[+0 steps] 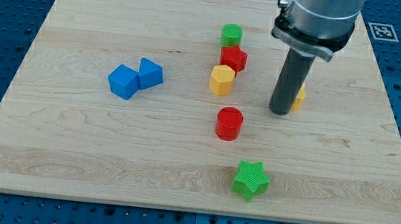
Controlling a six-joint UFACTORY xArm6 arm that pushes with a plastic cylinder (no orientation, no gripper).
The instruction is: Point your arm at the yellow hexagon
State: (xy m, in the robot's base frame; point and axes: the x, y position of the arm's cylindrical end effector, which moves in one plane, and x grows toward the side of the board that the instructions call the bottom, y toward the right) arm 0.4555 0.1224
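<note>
Yellow hexagon (221, 79) is sitting near the middle of the wooden board (69, 150), just below the red block (234, 57) and the green cylinder (232, 35). We are holding my tip (281, 111) to the view's right of it, so the hexagon is lying to the view's left. We are carrying no jaws, only a smooth dark rod. Another yellow block (300, 98) is peeking out, touching or just behind the rod. All blocks are looking like smooth plastic.

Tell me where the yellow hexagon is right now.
The yellow hexagon sits near the board's middle, touching the red block above it, to the view's left of my tip.
</note>
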